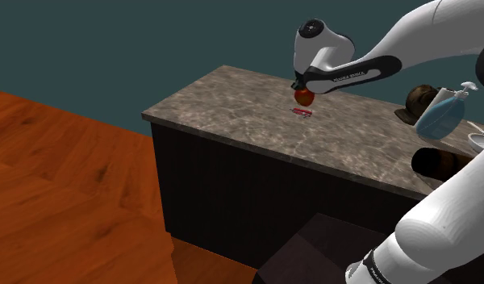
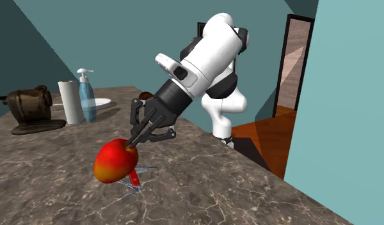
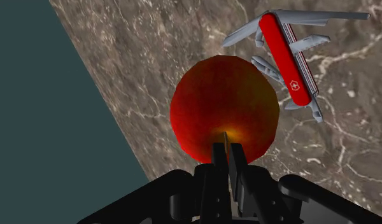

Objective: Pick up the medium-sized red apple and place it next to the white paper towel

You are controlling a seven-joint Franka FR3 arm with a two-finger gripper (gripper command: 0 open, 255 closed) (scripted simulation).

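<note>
We have the apple (image 2: pixel 114 163) pinched in the near-shut end effector (image 2: pixel 130 146), paper towel (image 2: pixel 73 102) at eleven o'clock, second exterior view.

Red apple (image 2: pixel 115 162): one
Pocket knife (image 3: pixel 288 60): one
Paper towel roll (image 2: pixel 72 101): one
Soap bottle (image 2: pixel 87 99): one
Brown device (image 2: pixel 29 107): one

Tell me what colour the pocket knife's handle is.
Red, with a small white emblem; the pocket knife shows best in the wrist view.
</note>
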